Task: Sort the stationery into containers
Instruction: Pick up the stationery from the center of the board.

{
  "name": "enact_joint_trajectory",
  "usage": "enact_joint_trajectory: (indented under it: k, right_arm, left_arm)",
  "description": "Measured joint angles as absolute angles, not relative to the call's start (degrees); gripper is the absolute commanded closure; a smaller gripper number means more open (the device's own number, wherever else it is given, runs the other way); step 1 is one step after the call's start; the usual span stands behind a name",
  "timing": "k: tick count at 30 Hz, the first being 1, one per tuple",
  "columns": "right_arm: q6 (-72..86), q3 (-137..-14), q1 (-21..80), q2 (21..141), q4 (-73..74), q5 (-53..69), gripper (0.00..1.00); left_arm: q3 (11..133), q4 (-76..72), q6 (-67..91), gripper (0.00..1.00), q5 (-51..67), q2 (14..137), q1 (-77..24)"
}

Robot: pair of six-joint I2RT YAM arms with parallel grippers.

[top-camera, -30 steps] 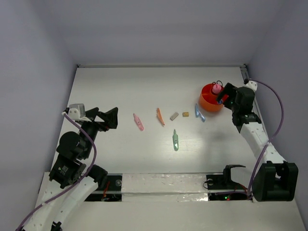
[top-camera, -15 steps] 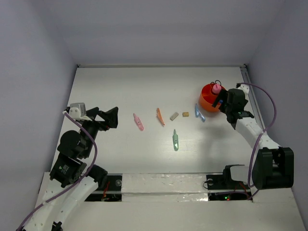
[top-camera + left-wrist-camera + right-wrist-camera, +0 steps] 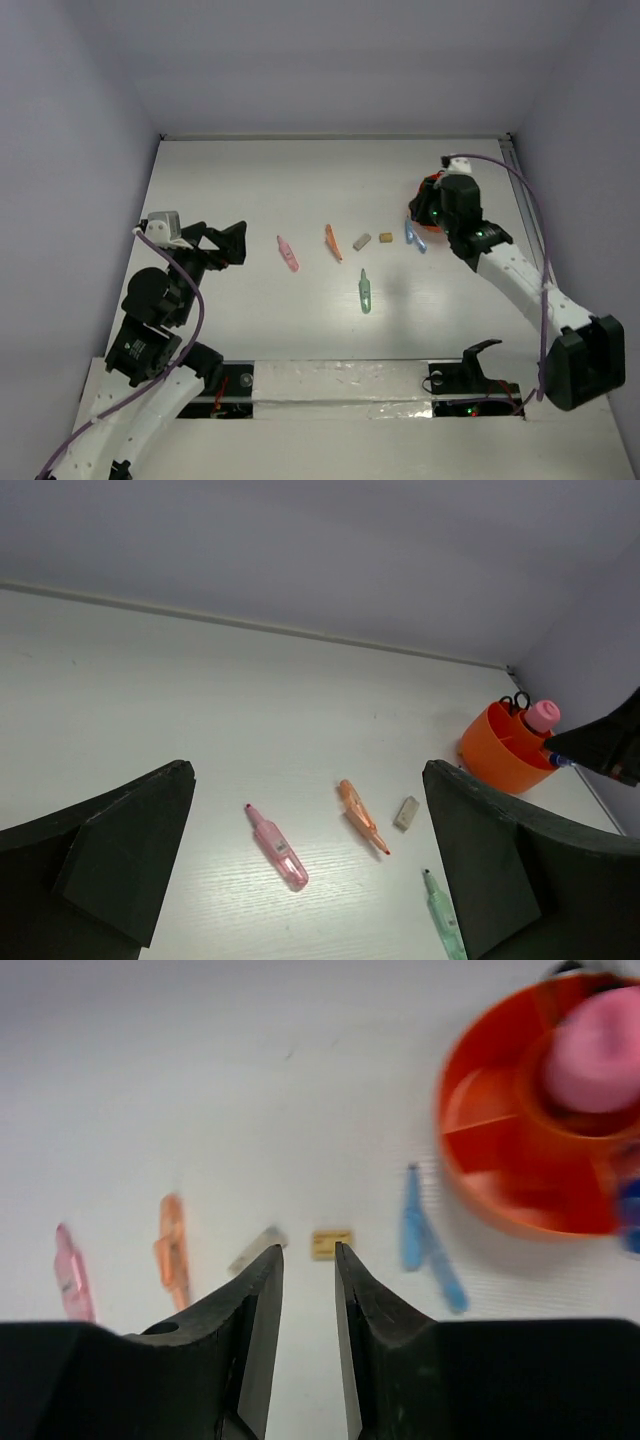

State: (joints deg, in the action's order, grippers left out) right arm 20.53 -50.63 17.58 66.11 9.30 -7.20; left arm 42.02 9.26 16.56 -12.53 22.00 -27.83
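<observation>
Swung left from beside the orange bowl (image 3: 500, 1195), the right pincer (image 3: 308, 1255) now hangs over the table (image 3: 250, 180), jaws narrowed to a slim gap with nothing between. The left pincer (image 3: 305, 770) gapes wide, empty. The blue pen (image 3: 425, 1245) lies just beside the bowl: probably light, stiff and slick, best pinched mid-barrel. The tan eraser (image 3: 330, 1244) nearby looks grippy.
</observation>
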Motion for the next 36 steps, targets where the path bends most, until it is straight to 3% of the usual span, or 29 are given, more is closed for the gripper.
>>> enact_joint_trajectory:
  k: [3, 8, 13, 29, 36]
  right_arm:
    - [20.9, -54.1, 24.8, 73.4, 10.0, -6.4, 0.60]
    - [23.0, -54.5, 31.5, 83.8, 11.1, -5.5, 0.30]
    - [24.7, -54.7, 32.7, 90.5, 11.5, -5.3, 0.24]
    - [25.3, -67.2, 33.5, 107.7, 11.2, -7.9, 0.38]
    - [23.4, -72.6, 33.5, 111.9, 13.0, -12.3, 0.66]
  left_arm:
    - [42.0, 9.3, 16.6, 0.01, -12.4, 22.3, -27.5]
    - [42.0, 9.3, 16.6, 0.01, -12.1, 22.5, -26.9]
    - [42.0, 9.3, 16.6, 0.01, -12.0, 22.7, -26.9]
    - [42.0, 9.3, 16.6, 0.01, -12.0, 22.7, -26.9]
    - [42.0, 9.3, 16.5, 0.01, -12.0, 22.7, -26.9]
